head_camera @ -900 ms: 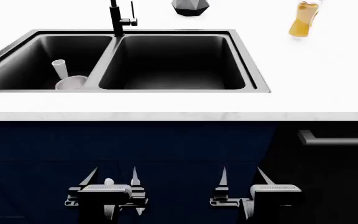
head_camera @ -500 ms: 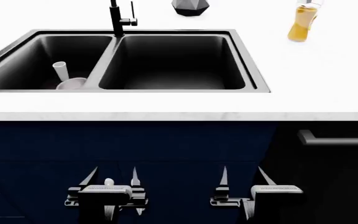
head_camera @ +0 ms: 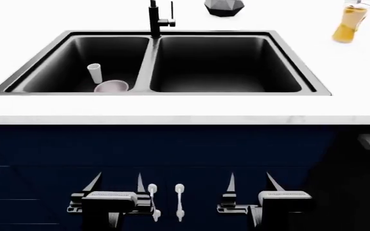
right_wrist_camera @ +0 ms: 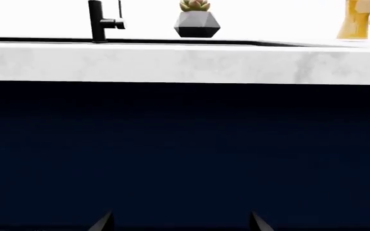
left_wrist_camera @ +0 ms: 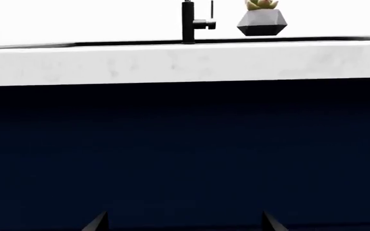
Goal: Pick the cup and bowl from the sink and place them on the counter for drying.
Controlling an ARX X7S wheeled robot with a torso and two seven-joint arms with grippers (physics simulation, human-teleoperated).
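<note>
Cup (head_camera: 94,73): stood upright in the left basin of the sink, white and plain, near the front right corner of that basin, just behind the bowl.
Bowl (head_camera: 112,87): sat on the floor of the same left basin, pale pink, at the front edge beside the divider; whether it touched the cup could not be told.
Sink (head_camera: 222,63): black, two basins side by side; the right basin held nothing visible; only its thin dark rim showed in the wrist views.
Faucet (head_camera: 154,18): tall and black, rose from the back rim over the divider between the basins.
Table (head_camera: 172,107): white top around the sink, faint marbling along its front edge, dark navy cabinet fronts (head_camera: 172,149) below.
Planter (head_camera: 224,7): dark faceted pot on the table behind the right basin, with a small green plant seen in the wrist views.
Glass of orange liquid (head_camera: 351,21): stood on the table to the right of the sink, well apart from it.
Left fingers (head_camera: 115,185): spread apart, pointing up in front of the cabinet fronts, low and well apart from the sink, holding nothing.
Right fingers (head_camera: 249,184): also spread apart, pointing up before the cabinet fronts, holding nothing.
Cabinet handles (head_camera: 179,199): two pale pulls showed on the doors between the two pairs of fingers.
</note>
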